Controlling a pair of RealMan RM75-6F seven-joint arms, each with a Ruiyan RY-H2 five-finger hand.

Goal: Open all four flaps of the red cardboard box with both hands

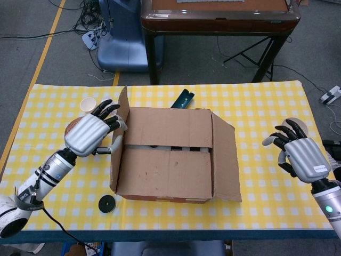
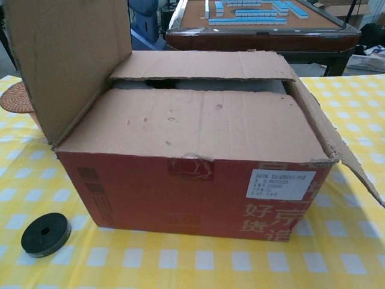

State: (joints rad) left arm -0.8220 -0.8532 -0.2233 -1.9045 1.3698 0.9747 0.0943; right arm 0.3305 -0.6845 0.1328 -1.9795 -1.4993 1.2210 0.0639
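Observation:
The red cardboard box (image 1: 165, 198) (image 2: 198, 192) stands mid-table. Its left flap (image 1: 119, 140) (image 2: 66, 60) stands upright, brown inner face toward the box. My left hand (image 1: 91, 133) is just outside that flap, fingers spread and tips reaching over its top edge; the chest view hides the hand behind the flap. The right flap (image 1: 226, 154) (image 2: 337, 144) hangs outward and down. The back flap (image 1: 170, 127) (image 2: 204, 65) and front flap (image 1: 165, 173) (image 2: 192, 123) lie flat with a narrow gap between them. My right hand (image 1: 299, 154) hovers open, well right of the box.
A paper cup (image 1: 87, 105) and a woven-lidded cup (image 1: 71, 128) stand left of the box, behind my left hand. A black disc (image 1: 107, 203) (image 2: 45, 233) lies near the front left corner. A dark flat object (image 1: 182, 99) lies behind the box.

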